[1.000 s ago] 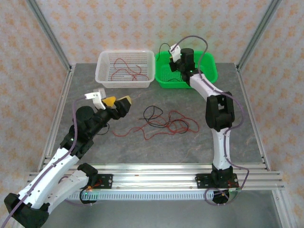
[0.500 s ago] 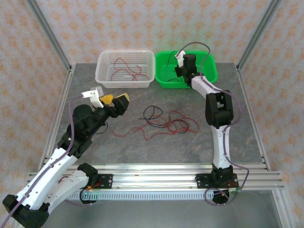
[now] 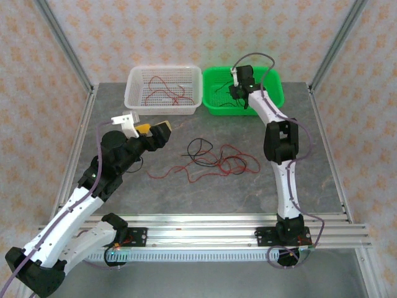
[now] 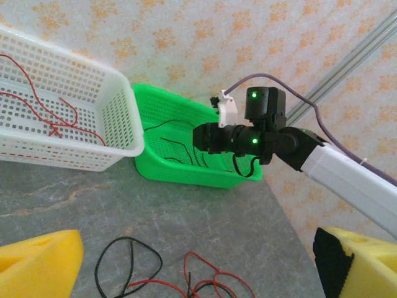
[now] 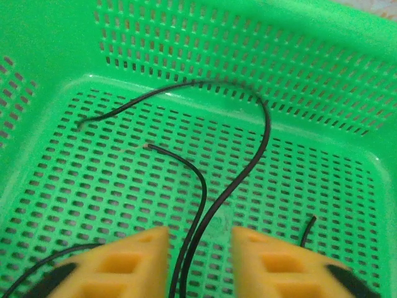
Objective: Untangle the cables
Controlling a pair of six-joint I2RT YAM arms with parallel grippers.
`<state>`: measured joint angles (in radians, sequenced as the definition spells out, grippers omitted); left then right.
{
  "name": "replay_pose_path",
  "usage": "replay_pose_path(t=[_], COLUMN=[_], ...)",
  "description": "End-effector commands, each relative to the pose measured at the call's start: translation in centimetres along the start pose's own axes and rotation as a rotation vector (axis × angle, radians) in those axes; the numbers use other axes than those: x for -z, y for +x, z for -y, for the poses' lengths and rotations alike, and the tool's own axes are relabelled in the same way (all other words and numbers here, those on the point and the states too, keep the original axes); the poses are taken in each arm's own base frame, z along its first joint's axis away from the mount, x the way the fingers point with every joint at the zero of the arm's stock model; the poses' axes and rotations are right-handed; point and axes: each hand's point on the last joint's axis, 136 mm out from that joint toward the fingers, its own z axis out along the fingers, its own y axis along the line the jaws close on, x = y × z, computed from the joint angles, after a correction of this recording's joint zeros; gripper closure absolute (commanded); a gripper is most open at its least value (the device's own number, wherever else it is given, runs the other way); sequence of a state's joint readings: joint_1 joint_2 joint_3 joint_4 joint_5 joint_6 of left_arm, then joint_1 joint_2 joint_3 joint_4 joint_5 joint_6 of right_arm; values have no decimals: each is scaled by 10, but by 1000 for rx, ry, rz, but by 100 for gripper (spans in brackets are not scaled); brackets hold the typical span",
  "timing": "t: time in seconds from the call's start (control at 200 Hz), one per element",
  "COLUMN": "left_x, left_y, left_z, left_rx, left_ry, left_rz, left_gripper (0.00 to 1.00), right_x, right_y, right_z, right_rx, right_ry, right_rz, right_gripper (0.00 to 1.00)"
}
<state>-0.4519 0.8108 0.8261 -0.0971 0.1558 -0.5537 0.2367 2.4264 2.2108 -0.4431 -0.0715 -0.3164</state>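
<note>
Green basket: far right; holds black wires.
Right jaws: mine, parted over those wires.
Left jaws: mine, wide.

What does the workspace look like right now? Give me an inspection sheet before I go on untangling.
Surface: grey stone-look table, no spills seen.
Job's things: tangle of red and black wires mid-table; red wires in the white basket; black wires in the green basket.
Clutter: nothing seen.
Grippers: left pincer open and empty, above the table left of the tangle; right pincer open inside the green basket, black wires running between its fingers.
Cables: lilac arm cables run along both arms, one arching above the green basket.
Surroundings: patterned walls, metal frame posts, rail at the near edge.
</note>
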Motion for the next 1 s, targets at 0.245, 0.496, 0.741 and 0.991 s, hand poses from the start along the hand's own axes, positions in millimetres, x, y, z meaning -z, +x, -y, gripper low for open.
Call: replay_pose_path(t=[0.245, 0.496, 0.741, 0.991], left_x=[1, -9, -20, -33], left_y=[8, 44, 107, 170], left_z=[-7, -27, -37, -33], left_rx=[62, 68, -8, -138], left_ry=[-58, -170, -287, -374], left_rz=[-64, -237, -459, -644], left_gripper=[9, 15, 27, 31], right_x=[66, 124, 185, 241], right_y=[-23, -23, 17, 68], right_z=[9, 4, -32, -41], right_rx=[-255, -400, -366, -414], right_ry=[0, -53, -99, -145], right_rz=[-60, -106, -72, -16], right_gripper=[43, 29, 29, 32])
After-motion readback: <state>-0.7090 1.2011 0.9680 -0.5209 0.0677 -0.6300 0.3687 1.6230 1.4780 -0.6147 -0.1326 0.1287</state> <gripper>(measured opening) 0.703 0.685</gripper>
